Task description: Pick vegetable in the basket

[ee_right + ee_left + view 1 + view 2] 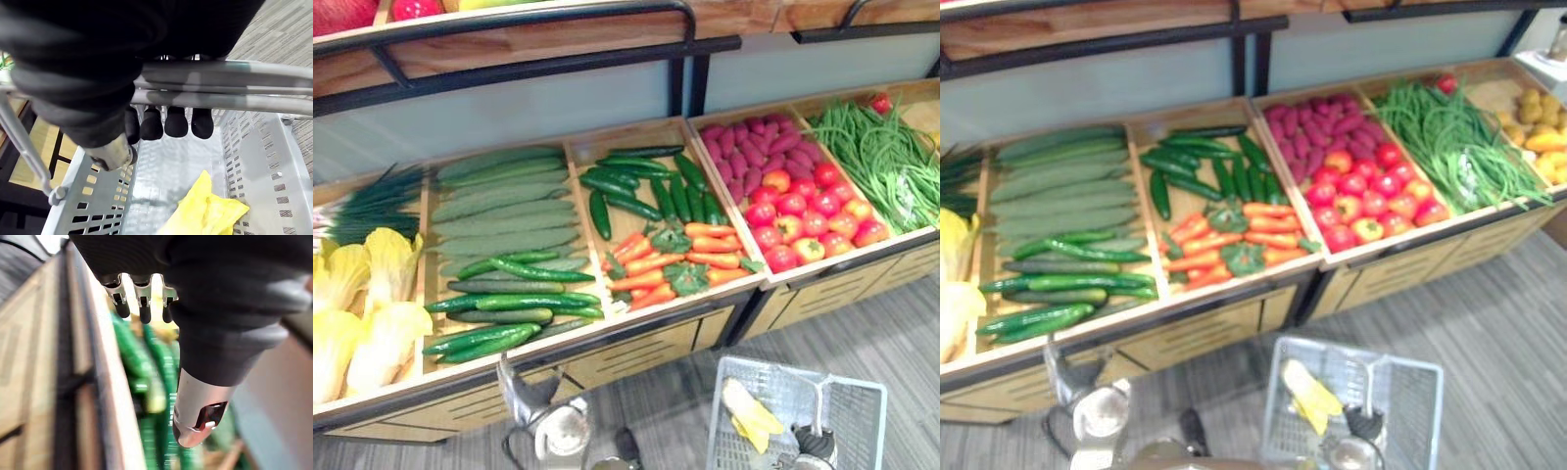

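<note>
Basket (pixel 857 421) sits at 5 o'clock in the head views, hanging over the floor (pixel 901 333) in front of the display surface (pixel 636 311). The right hand (pixel 168 122) has its fingers curled round the handle (pixel 220 73). One yellow leafy vegetable (pixel 751 411) already lies inside, so I judge the task to be under way, with more picking left to do.

The left hand (pixel 195 406) is at 7 o'clock, just below the surface's wooden front lip (pixel 105 382). Its fingers are loosely extended and it holds nothing. Cucumbers (pixel 509 294) lie past its fingertips at 9 o'clock and look like the likely next pick.

That lip stands between the hand and the cucumbers, so it must be cleared on the way in. Above the bins, the upper shelf rail (pixel 509 29) at 12 o'clock limits how high the arm can rise. The floor between the surface and the basket offers free room for carrying.
</note>
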Robot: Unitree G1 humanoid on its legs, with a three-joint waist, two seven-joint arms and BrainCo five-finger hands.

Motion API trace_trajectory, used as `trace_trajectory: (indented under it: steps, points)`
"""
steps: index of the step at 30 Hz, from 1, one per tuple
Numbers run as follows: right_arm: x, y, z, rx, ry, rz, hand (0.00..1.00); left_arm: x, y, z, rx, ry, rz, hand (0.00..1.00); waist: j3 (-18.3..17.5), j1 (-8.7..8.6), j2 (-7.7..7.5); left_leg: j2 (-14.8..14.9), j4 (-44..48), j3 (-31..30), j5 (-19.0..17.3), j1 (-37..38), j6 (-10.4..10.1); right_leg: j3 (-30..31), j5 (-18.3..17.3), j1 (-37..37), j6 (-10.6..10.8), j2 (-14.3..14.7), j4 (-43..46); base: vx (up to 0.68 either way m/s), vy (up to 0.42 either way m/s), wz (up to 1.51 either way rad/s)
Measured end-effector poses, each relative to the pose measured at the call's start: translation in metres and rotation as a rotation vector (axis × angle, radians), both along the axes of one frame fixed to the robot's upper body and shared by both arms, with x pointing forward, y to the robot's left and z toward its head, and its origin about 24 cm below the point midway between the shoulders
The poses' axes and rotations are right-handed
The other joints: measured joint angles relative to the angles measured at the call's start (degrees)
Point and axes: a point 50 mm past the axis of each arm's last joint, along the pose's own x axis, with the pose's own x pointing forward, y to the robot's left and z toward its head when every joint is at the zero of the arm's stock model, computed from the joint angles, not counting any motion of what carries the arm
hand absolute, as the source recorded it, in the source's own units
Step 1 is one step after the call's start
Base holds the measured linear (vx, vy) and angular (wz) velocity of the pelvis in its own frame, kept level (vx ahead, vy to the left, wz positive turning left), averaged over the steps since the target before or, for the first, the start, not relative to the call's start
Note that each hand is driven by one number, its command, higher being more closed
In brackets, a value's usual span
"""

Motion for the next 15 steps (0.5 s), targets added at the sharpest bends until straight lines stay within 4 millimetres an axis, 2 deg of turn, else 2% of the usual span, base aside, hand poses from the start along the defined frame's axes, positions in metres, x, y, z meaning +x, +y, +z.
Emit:
trace_trajectory:
  steps: [3, 5, 7, 11, 13, 15]
  points:
    - [-0.005, 0.0, -0.003, 0.007, 0.012, 0.002, 1.0, 0.01, -0.013, 0.033, 0.056, -0.162, -0.088, 0.0, -0.41, -0.54, -0.49, 0.68, 0.02, 0.26, 0.47, 0.09, 0.02, 2.23, 1.66, -0.67, -0.79, 0.47, 0.64, 0.06, -0.014, -0.03]
    - [-0.007, -0.002, -0.004, 0.004, 0.021, 0.005, 1.0, 0.016, -0.016, 0.057, 0.163, -0.257, -0.215, 0.0, -1.21, -1.15, -0.44, 1.45, 0.11, 1.09, 0.5, 0.14, 0.02, 4.65, 2.9, -2.1, -0.21, 0.63, 2.0, 0.07, 0.0, -0.17]
    - [-0.011, -0.006, -0.006, -0.002, 0.041, 0.009, 1.0, 0.022, -0.015, 0.068, 0.27, -0.267, -0.34, 0.0, -1.73, -1.24, -0.17, 2.22, 0.38, 2.31, 0.51, 0.84, 0.01, 6.0, 3.89, -2.4, 0.25, 0.94, 2.43, 0.05, -0.012, -0.31]
    - [-0.017, -0.026, -0.003, -0.047, 0.061, 0.034, 1.0, 0.038, -0.019, 0.082, 0.588, -0.209, -0.653, 0.0, -3.76, -1.51, 1.68, 4.21, 0.39, 4.06, 0.9, 1.73, -0.55, 7.99, 6.16, -2.7, 1.35, 2.44, 0.93, 0.01, -0.037, -0.33]
    - [-0.015, -0.029, -0.002, -0.055, 0.055, 0.049, 1.0, 0.042, -0.02, 0.083, 0.659, -0.179, -0.725, 0.0, -3.86, -2.35, 1.97, 4.56, 0.38, 4.36, 1.37, 2.07, -1.23, 8.01, 6.16, -2.29, 1.35, 2.8, -0.14, -0.04, -0.087, -0.24]
    - [-0.012, -0.033, 0.0, -0.056, 0.044, 0.065, 1.0, 0.05, -0.018, 0.079, 0.714, -0.098, -0.816, 0.0, -4.42, -2.87, 3.06, 5.3, 0.36, 5.32, 1.72, 2.24, -1.71, 8.36, 6.16, -2.2, 1.36, 3.69, -1.9, -0.07, -0.092, -0.31]
